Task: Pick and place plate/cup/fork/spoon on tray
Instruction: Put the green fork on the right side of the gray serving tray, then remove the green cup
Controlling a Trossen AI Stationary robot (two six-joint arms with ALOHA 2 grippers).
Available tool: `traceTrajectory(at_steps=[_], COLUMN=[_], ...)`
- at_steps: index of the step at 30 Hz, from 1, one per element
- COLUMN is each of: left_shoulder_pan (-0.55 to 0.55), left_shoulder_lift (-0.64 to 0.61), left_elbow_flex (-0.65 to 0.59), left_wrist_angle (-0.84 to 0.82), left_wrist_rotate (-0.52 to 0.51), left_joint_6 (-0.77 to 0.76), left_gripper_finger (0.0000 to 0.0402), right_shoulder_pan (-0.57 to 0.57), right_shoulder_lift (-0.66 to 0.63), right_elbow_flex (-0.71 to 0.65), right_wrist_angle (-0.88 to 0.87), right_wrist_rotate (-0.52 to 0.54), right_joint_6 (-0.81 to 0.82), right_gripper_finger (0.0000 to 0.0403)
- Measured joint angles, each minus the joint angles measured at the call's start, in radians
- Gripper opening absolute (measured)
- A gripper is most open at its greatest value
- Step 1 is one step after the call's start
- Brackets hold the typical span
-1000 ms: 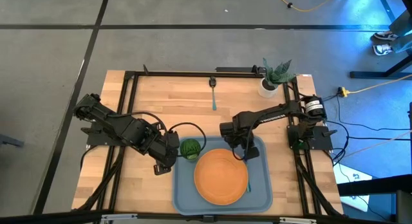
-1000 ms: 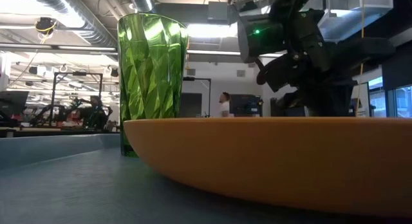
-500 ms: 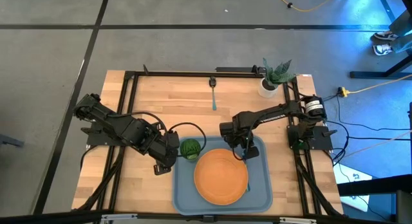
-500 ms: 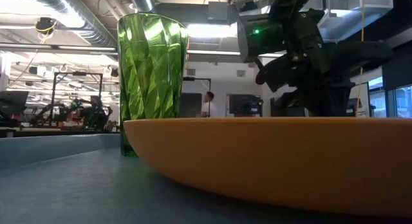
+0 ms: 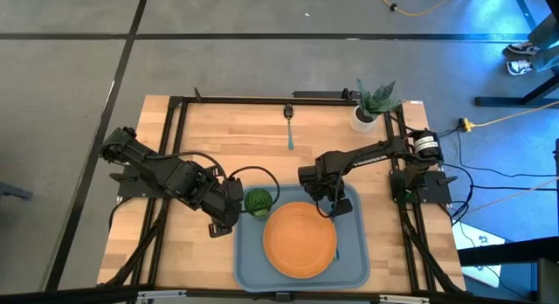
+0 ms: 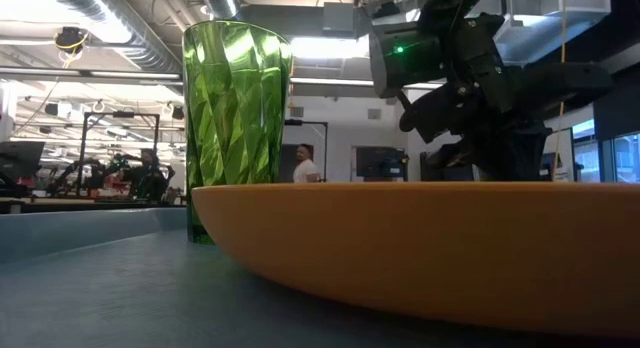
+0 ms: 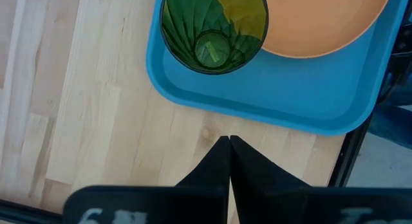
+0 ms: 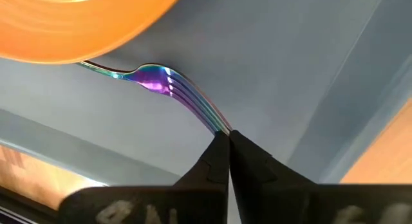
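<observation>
The orange plate [image 5: 300,238] lies on the grey-blue tray [image 5: 356,262]. The green cup [image 5: 257,202] stands upright in the tray's far left corner. The fork's purple head [image 8: 154,79] lies on the tray floor right of the plate, its handle running behind the plate's rim. My right gripper [image 8: 229,137] is shut at the fork's tines, over the tray's far right part [image 5: 333,206]. My left gripper [image 5: 229,202] is shut and empty over the wood just left of the tray. The spoon [image 5: 289,134] lies on the table's far middle. My right gripper meets the fork at the tips of its tines [image 8: 215,124], which end between the two shut fingertips. The fingers stand steeply at the fork's tine tips, slanting down from the table's far side. The fork's head and handle rest low on the tray floor beside the plate.
A leafy plant in a white pot [image 5: 374,103] stands at the table's far right corner. A black frame [image 5: 175,164] runs round the table's edges. Bare wood lies between the tray and the spoon. A person shows far off in the room [image 6: 303,166].
</observation>
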Motion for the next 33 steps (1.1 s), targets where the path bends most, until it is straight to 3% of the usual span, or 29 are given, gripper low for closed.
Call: traceTrajectory(at_steps=[8,17,26,33], left_shoulder_pan=[0.000,0.000,0.000,0.000], left_shoulder_lift=[0.000,0.000,0.000,0.000], left_elbow_flex=[0.000,0.000,0.000,0.000], left_wrist_angle=[0.000,0.000,-0.001,-0.066], left_wrist_rotate=[0.000,0.000,-0.035,-0.077], left_joint_6=[0.000,0.000,-0.029,-0.122], left_gripper_finger=[0.0000,0.0000,0.0000,0.0000], right_shoulder_pan=[0.000,-0.002,-0.064,-0.111], right_shoulder_lift=[0.000,0.000,-0.029,-0.084], right_elbow_flex=[0.000,0.007,0.198,0.305], right_wrist_angle=[-0.006,-0.059,-0.263,-0.232], right_wrist_rotate=[0.003,0.007,0.036,0.097], right_joint_6=[0.003,0.003,0.063,0.175], right_gripper_finger=[0.0047,0.0051,0.0052,0.0052])
